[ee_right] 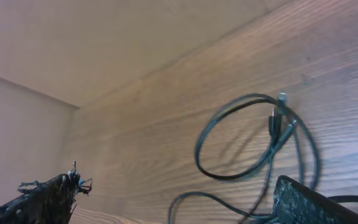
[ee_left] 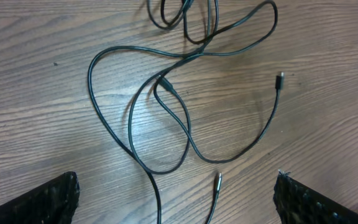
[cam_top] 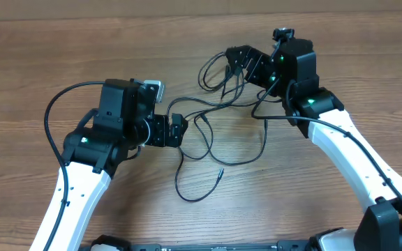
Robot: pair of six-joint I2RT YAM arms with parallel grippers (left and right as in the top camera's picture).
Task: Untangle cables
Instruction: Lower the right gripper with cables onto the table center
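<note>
Nothing legible turns up in any view. The thin black cables (ee_left: 187, 132) carry no print that can be made out, and the wooden table (ee_left: 36, 50) shows only its grain. From overhead, the left arm's black housing (cam_top: 121, 104) is too small and dark to tell whether it bears any lettering or brand.
</note>
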